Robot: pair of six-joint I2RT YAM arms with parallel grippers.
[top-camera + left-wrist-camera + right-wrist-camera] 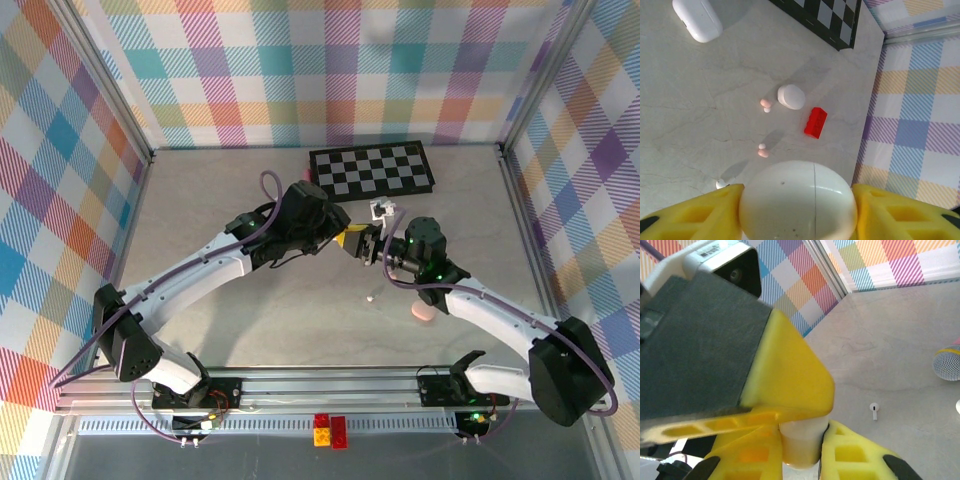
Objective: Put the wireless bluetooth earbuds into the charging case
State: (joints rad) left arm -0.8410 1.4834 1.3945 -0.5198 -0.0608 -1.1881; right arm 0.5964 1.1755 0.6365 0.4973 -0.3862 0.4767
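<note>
The left gripper (796, 195) grips a glossy white egg-shaped plastic charging case (797, 212) between its yellow fingers, raised above the pale stone-look table (700, 100). The right gripper (802, 440) is clenched on the same charging case, tucked under the left one's finger. The tiny earbuds lie loose on the table: one pale pink earbud (765, 103) just beside a small white pebble-shaped case (791, 96), another pink earbud (762, 151) near a red toy brick (815, 122), and a white stemmed earbud (873, 410) lying alone.
</note>
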